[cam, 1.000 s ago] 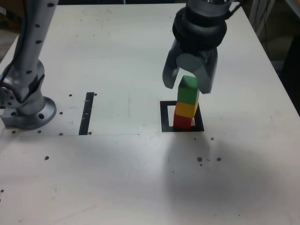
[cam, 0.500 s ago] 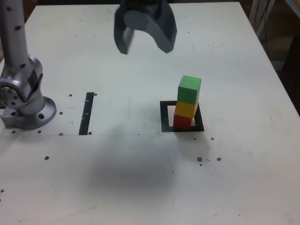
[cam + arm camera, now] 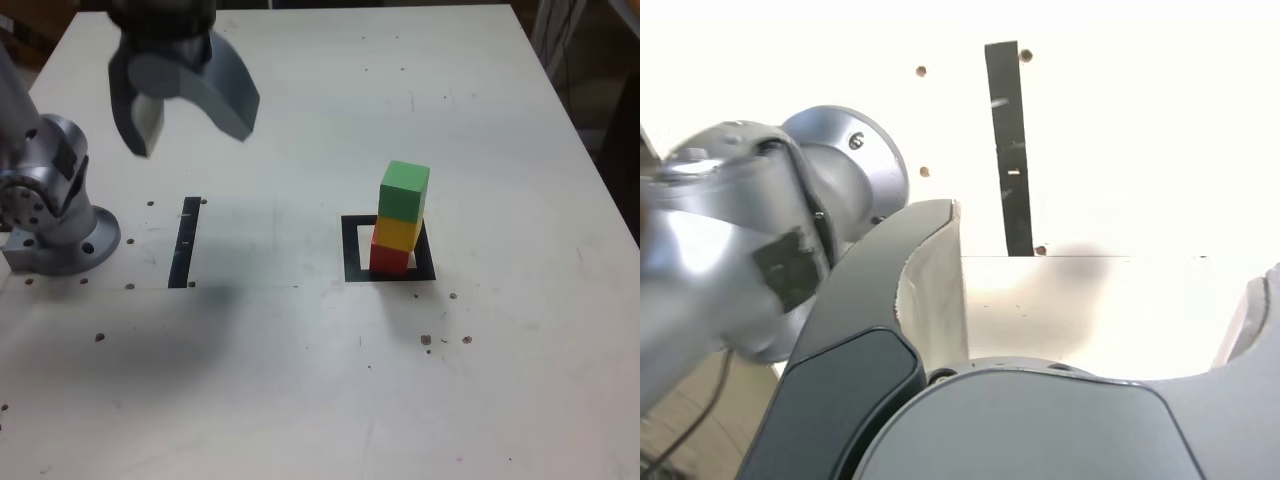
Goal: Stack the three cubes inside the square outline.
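The three cubes stand in one tower: the red cube (image 3: 390, 259) at the bottom, the yellow cube (image 3: 397, 233) on it, the green cube (image 3: 404, 191) on top. The tower rests in the pale centre of the square outline (image 3: 352, 250), leaning slightly toward the exterior view's right. My gripper (image 3: 190, 125) hangs high above the table at the exterior view's upper left, far from the tower, jaws spread open with nothing between them. In the wrist view the gripper (image 3: 1100, 290) shows wide open and empty; the cubes and outline are out of that view.
The arm's grey base (image 3: 50, 215) is bolted at the exterior view's left edge. A thin black strip (image 3: 186, 241) lies on the white table (image 3: 300, 370) between base and square, also in the wrist view as the strip (image 3: 1008, 150). Small screw holes dot the table.
The gripper, having let go of the green cube, rose and swung from above the tower to the exterior view's upper left, its jaws staying wide open. The tower stayed put.
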